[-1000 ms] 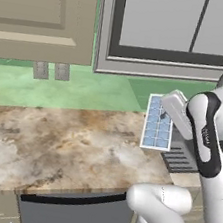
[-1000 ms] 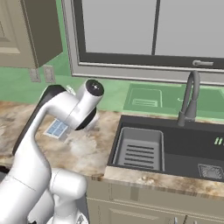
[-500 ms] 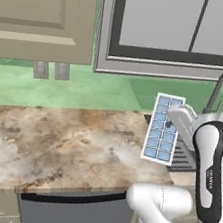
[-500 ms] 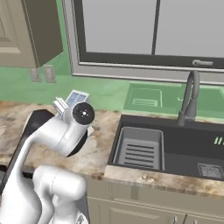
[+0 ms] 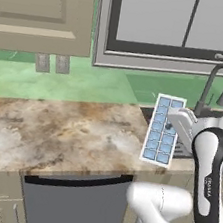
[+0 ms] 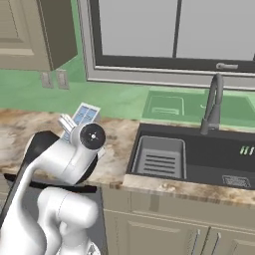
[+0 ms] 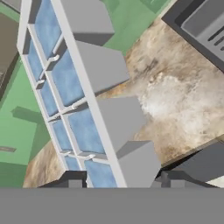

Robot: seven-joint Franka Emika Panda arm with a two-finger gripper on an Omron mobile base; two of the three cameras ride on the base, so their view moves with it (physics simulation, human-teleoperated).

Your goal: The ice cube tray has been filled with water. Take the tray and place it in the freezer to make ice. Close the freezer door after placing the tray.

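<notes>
Held the ice cube tray (image 5: 162, 130) clamped in the claw (image 5: 175, 119), lifted clear of the counter (image 5: 59, 136) and standing nearly on edge, its blue cells facing the left base camera beside the sink (image 6: 191, 157) and faucet (image 6: 213, 102). Seen along the claw, showed the tray (image 7: 78, 96) running up between the fingertips (image 7: 70, 178), gripped through its thickness about midway along its length, with counter and green backsplash (image 5: 77, 85) behind it. From the right base side, showed only the tray's upper corner (image 6: 84, 114) above the wrist. Judged the step to be the carry toward the freezer, with placing and door closing not yet done. Needed, for a clean carry, the tray rolled back toward level first, since a steep tilt would likely spill water out of the cells. Called for slow, smooth swings, because a grip about midway along leaves a free length on each side prone to sag or twist. Advised keeping the tray clear of the faucet and the upper cabinet (image 5: 45, 12) while turning, and holding the grip firm until a shelf carried the weight.
</notes>
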